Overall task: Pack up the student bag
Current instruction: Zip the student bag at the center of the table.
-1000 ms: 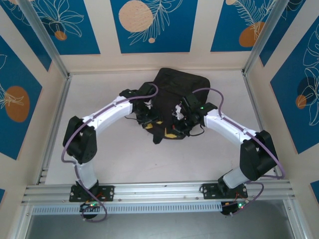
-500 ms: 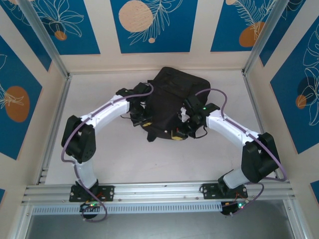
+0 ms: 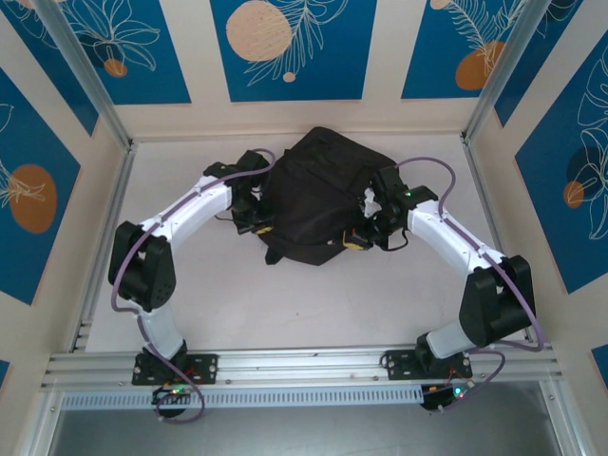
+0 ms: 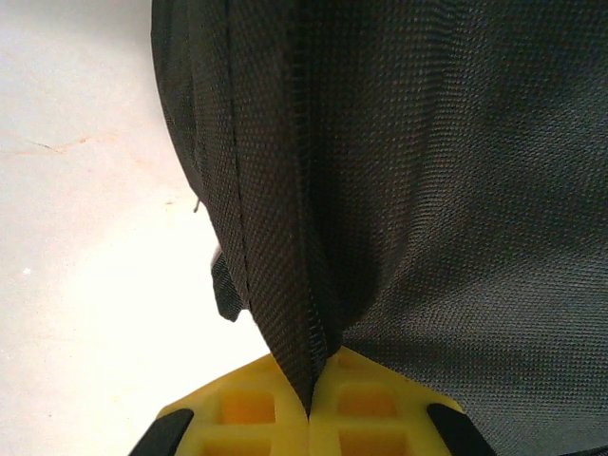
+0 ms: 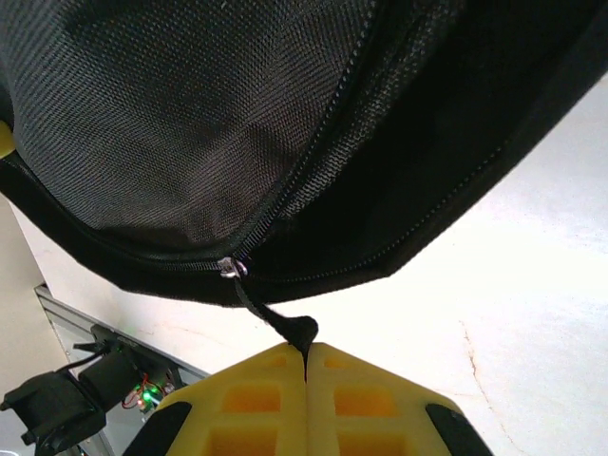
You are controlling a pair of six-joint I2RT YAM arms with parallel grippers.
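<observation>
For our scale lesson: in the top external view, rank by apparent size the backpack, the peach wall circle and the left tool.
student bag
peach circle
left tool (partly behind the bag, so less sure)

Student bag (image 3: 318,199) farther back, bulkier (left hand (image 4: 309,410) newly tight on it).

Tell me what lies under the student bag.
White table shows around the student bag; whatever lies beneath is covered by its black fabric. The left gripper pinches a seam, the right gripper the zipper pull.
</observation>
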